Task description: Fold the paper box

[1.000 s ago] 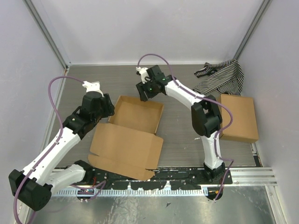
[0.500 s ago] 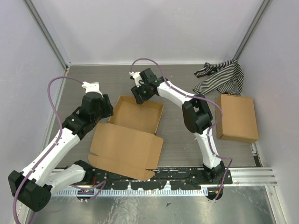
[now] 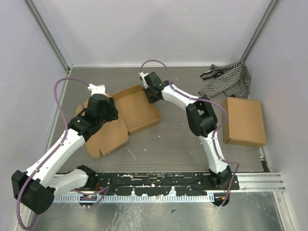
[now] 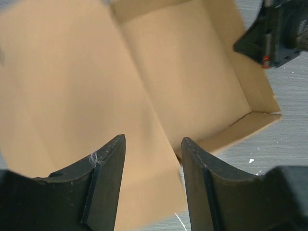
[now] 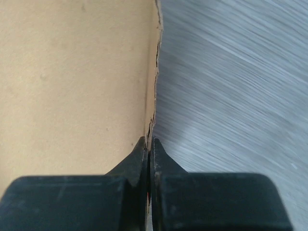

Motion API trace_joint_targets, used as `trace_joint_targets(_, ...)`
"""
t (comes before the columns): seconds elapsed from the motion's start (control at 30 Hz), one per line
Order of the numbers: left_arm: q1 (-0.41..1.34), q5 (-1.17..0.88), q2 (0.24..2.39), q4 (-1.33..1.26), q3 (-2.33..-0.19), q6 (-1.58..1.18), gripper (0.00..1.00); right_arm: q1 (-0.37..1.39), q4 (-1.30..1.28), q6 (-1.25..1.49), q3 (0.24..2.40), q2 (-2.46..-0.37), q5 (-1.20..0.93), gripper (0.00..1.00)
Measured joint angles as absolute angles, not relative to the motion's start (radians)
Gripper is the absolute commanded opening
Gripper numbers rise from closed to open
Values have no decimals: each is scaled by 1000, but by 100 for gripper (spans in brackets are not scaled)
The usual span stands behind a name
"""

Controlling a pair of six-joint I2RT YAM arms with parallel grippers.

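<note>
Since a second ago the box [image 3: 137,109] has slid left across the bench [image 3: 183,139] and turned. Its open lid now angles toward the left wall instead of lying at the near edge, and the right arm has followed it.

On the left, the left hand [image 3: 102,113] hangs over the crease between lid and tray. In its wrist view the fingers [image 4: 103,185] stand apart with the box [image 4: 183,86] below them. They are well above the sheet, not touching it.

The box lies left of centre, its tray walls raised and its lid spread flat toward the near left. At the tray's far right corner the right hand [image 3: 150,93] is clamped on the wall edge. Its wrist view shows the fingertips [image 5: 134,161] pressed together on the thin rim of the box [image 5: 72,72], with grey bench [image 5: 231,72] beside it.

Further right, a striped cloth [image 3: 228,79] lies in the far corner. The other box [image 3: 244,121] sits by the right wall, well apart.
</note>
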State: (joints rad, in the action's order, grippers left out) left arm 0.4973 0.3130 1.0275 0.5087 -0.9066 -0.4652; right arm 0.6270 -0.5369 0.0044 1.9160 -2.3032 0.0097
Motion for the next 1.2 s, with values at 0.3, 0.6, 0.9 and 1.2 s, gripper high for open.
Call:
trace_joint_targets(0.3,497,263,1097,463,-907,-466,55,273,-502,250,1564,-2066,54,31)
trace_joint_targets(0.6,497,239,1117,447,-908,-476,56,654,-446,535,1112,-1722,-119,57)
trace_joint_targets(0.9,496,277,1095,448,-908,-476,60,849,-561,572,1174,-1565,190,76)
trace_joint_targets(1.2,482,308,1142,501,-915,-483,59,709,-570,270,1418,-1668,301,94)
